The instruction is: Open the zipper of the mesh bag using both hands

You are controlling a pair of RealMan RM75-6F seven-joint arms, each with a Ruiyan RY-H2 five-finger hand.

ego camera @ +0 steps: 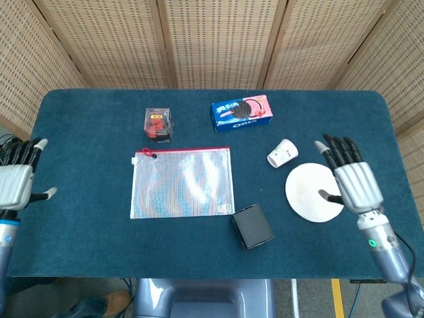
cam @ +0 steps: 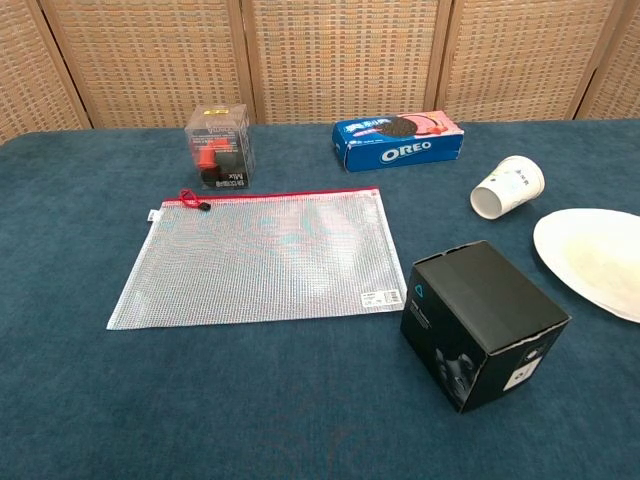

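Note:
The clear mesh bag [ego camera: 182,183] [cam: 262,256] lies flat on the blue table, its red zipper edge along the far side. The zipper's red pull [ego camera: 146,154] [cam: 192,201] sits at the bag's far left corner. In the head view my left hand [ego camera: 16,180] hovers at the table's left edge, fingers spread, holding nothing. My right hand [ego camera: 349,175] hangs over the white plate [ego camera: 306,193] on the right, fingers straight and apart, empty. Neither hand shows in the chest view.
A black box [ego camera: 252,226] [cam: 482,322] stands just right of the bag's near corner. A tipped paper cup [ego camera: 282,153] [cam: 508,187], an Oreo box [ego camera: 242,111] [cam: 397,139] and a small clear box with red contents [ego camera: 158,124] [cam: 220,146] lie beyond.

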